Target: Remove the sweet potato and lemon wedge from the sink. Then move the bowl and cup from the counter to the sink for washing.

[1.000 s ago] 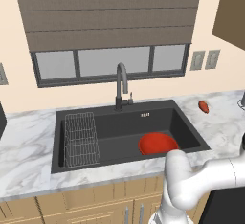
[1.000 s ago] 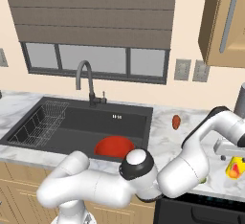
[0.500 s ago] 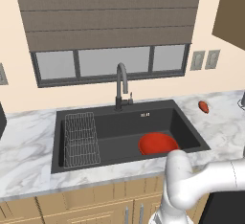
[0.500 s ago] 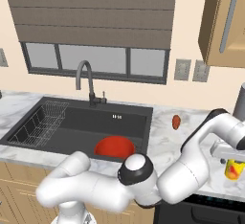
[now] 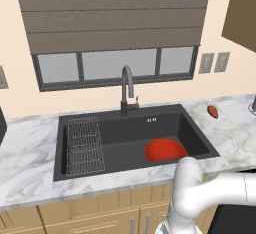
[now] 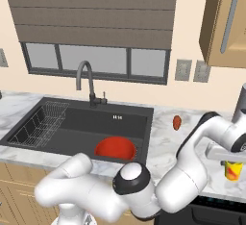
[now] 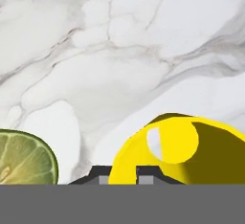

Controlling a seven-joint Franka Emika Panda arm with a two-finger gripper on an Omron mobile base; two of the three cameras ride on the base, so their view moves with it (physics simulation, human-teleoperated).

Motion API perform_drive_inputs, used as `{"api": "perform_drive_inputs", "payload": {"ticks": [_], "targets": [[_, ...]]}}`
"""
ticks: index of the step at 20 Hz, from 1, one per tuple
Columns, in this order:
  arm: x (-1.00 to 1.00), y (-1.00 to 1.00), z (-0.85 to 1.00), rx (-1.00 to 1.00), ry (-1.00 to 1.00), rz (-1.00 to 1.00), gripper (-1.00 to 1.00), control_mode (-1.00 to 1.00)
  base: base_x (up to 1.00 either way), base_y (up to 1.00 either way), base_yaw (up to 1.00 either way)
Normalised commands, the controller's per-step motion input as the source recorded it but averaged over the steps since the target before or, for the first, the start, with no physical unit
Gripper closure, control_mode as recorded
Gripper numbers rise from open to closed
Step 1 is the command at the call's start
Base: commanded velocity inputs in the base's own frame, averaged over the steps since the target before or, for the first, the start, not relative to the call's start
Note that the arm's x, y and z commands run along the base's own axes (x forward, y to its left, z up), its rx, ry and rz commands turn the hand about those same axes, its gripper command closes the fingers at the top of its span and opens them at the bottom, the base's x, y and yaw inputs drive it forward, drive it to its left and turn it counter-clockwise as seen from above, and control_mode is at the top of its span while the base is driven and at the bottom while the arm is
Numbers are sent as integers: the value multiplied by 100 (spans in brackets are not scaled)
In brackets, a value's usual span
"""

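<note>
No text, label, brand, number or sign can be read in any of these views. The small pale marks on the far wall of the sink (image 5: 150, 120) are too small to make out. The cup (image 7: 177, 149), the bowl (image 5: 165, 150) and the marble counter (image 7: 119, 50) carry no lettering that shows.

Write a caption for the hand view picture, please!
Gripper pinching the rim of the small yellow cup on the white marble counter, with the yellow-green lemon wedge beside it.
</note>
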Motion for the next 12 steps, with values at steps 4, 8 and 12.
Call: {"api": "perform_drive_inputs", "payload": {"ticks": [4,8,12], "targets": [[-1,5,-5,-14,-1,0,100,-100,0,0,0],[-2,1,23,-12,-2,0,100,-100,0,0,0],[-12,9,35,-11,0,0,100,-100,0,0,0]]}}
